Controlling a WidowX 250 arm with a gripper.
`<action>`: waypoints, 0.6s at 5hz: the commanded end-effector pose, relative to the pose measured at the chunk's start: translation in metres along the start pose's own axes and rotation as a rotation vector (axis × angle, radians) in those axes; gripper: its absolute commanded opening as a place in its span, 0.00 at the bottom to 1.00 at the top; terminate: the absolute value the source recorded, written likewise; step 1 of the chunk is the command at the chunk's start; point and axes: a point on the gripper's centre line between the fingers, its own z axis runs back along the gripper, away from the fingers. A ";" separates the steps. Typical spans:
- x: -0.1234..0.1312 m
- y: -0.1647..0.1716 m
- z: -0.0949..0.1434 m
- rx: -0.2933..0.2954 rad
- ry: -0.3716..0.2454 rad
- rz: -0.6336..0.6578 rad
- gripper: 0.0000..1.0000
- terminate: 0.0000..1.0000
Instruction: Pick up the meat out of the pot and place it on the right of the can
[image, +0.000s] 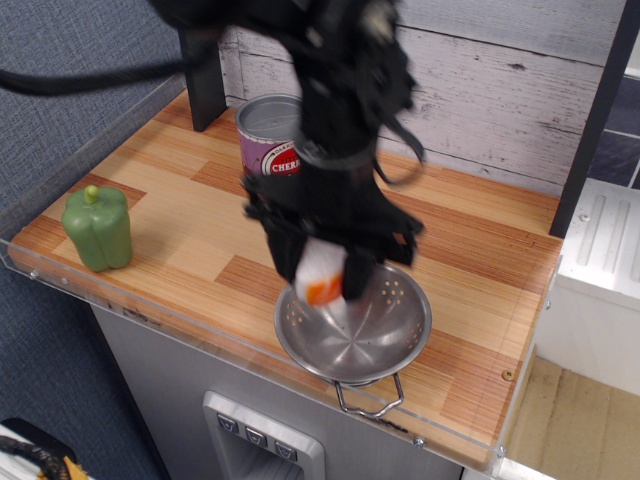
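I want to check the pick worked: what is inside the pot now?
The pot shows only its bare perforated steel inside. The meat hangs above its left rim, gripped in the tool. The arm covers the pot's far-left edge.

The arm and pincer are smeared by motion blur, so the fingers' edges are unclear. The arm hides the right part of the can and its label's last letters. The meat is partly covered by the fingers.
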 end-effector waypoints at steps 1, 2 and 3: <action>0.047 0.007 0.013 -0.009 -0.091 0.026 0.00 0.00; 0.074 0.007 0.003 0.010 -0.093 0.047 0.00 0.00; 0.093 0.016 -0.014 -0.005 -0.102 0.014 0.00 0.00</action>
